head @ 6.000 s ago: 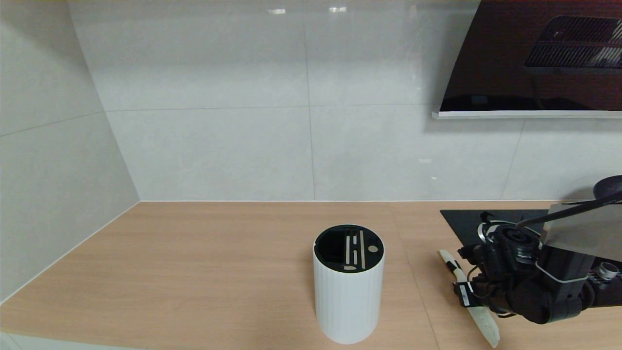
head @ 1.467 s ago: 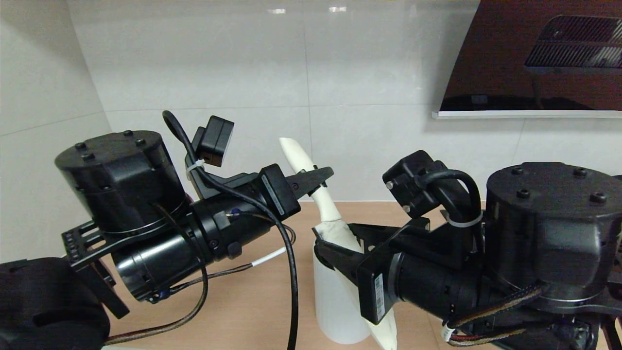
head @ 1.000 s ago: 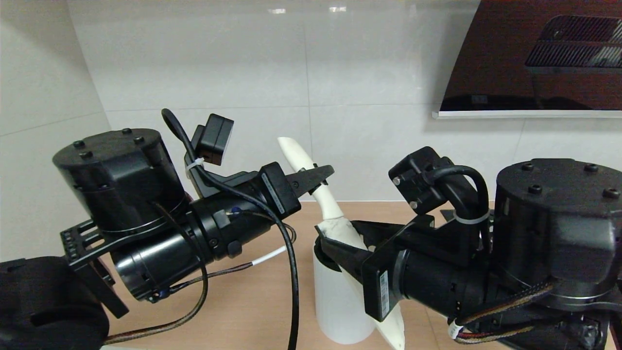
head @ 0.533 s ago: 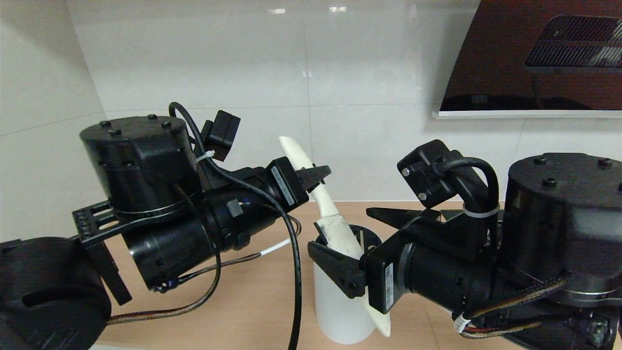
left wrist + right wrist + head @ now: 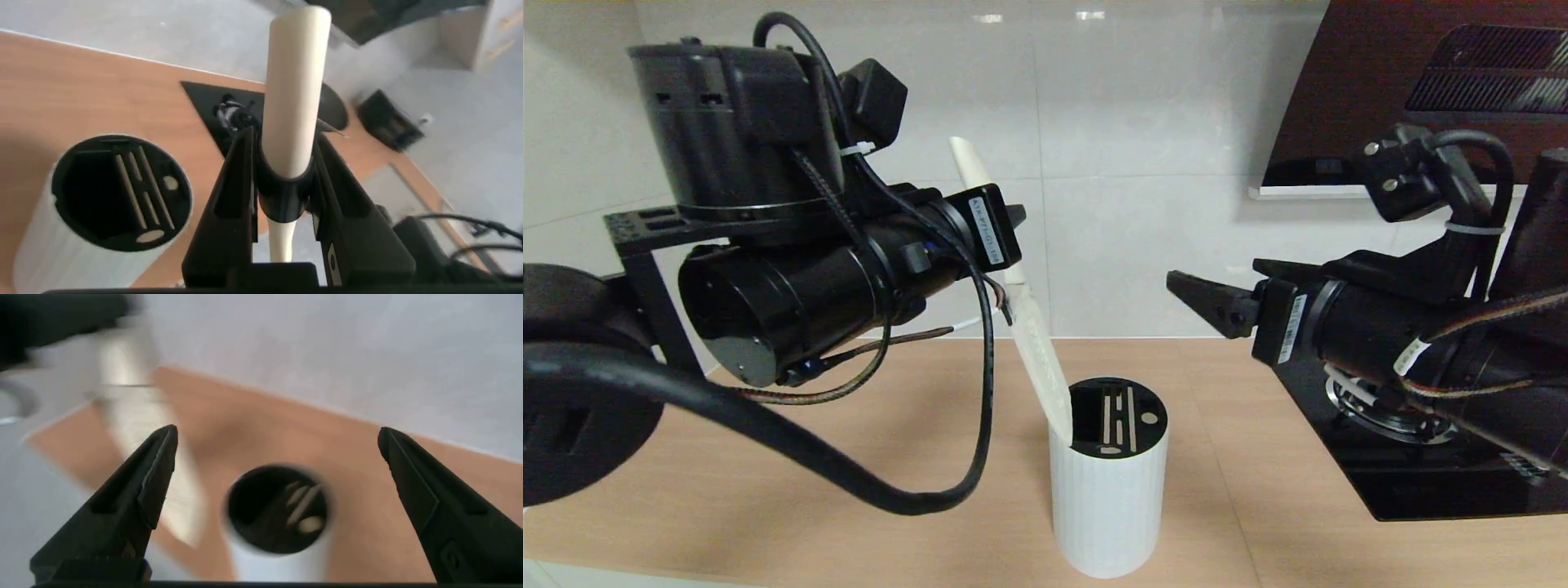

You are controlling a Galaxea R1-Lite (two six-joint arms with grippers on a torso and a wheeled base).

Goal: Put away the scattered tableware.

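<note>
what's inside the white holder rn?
The holder has a black top insert with one large opening, narrow slots and a round hole. The opening is dark; anything deeper cannot be seen. The knife, held by the left gripper, has its tip at the rim.

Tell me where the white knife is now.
In the head view, the white knife hangs tilted in the left tool, its blade tip at the rim of the white holder.

Cream, perhaps marbled knife (image 5: pixel 1036 351); white holder (image 5: pixel 1107 498)
</note>
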